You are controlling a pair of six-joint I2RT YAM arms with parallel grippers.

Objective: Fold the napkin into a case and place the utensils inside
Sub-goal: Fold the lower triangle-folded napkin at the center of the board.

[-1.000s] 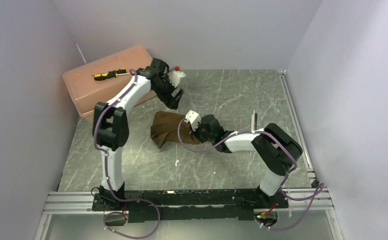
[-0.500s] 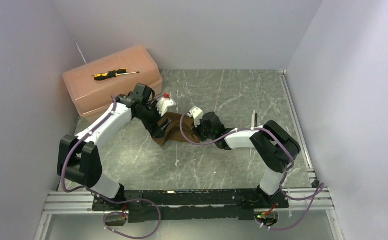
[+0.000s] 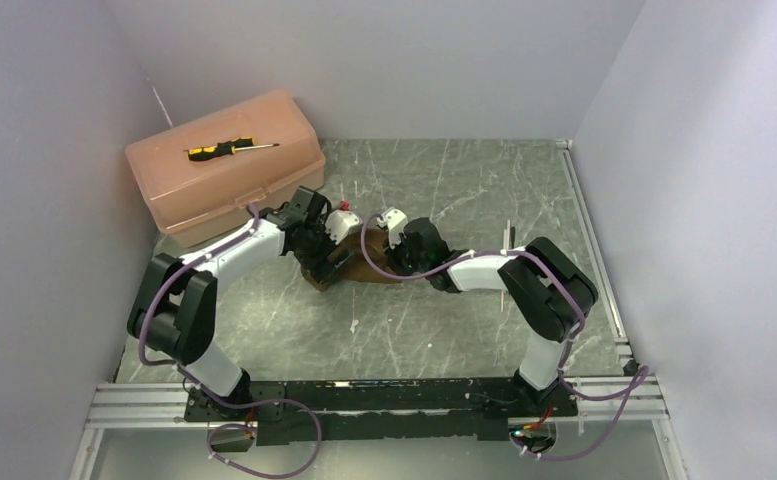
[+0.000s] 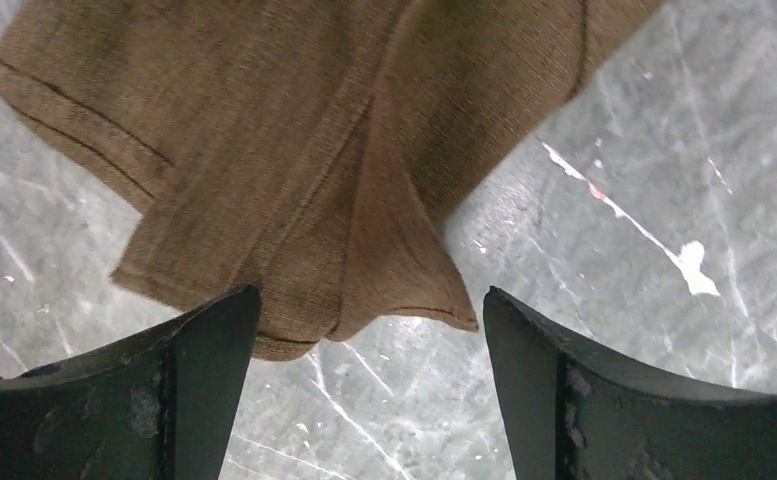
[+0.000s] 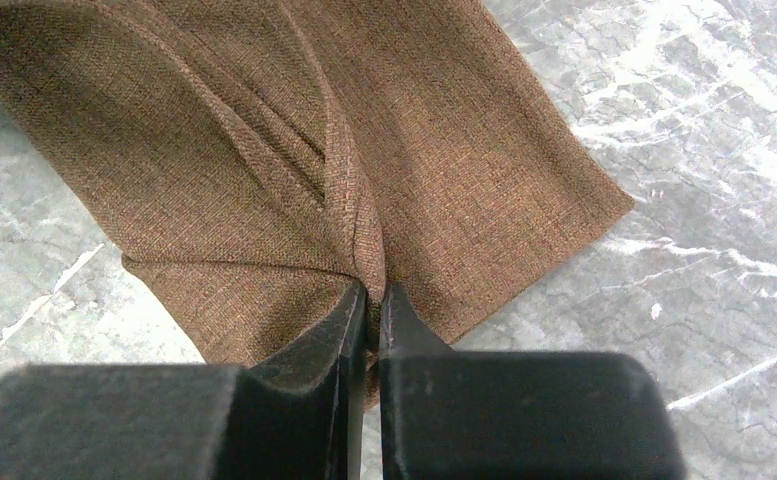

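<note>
**Operator:** Report finger state and cloth position.

**Arm:** My right gripper (image 5: 372,300) is clamped on a raised ridge of the dark brown woven cloth napkin (image 3: 349,265). The two black fingers (image 5: 314,345) are pressed together, with a fold of fabric pinched between their tips. From that pinch, pleats fan out toward the far side in the right wrist view. My left gripper (image 4: 369,320) stands wide, holding nothing. Its two dark fingers (image 4: 204,335) flank the near end of the napkin: a pointed corner and a layered, hemmed edge lie between them. The left finger's tip lies over the cloth edge; I cannot tell whether it touches. The right finger is apart from the cloth.

**Operator:** Location on the surface?

**Arm:** The napkin lies bunched on the grey marbled tabletop (image 3: 464,190), about mid-table, between both wrists.

**Operator:** Surroundings?

**Arm:** A pink plastic lidded box (image 3: 226,165) sits at the far left, near the napkin but apart from it. A yellow-and-black-handled screwdriver (image 3: 226,150) rests on its lid. Plain pale walls (image 3: 384,60) enclose the table on three sides.
</note>
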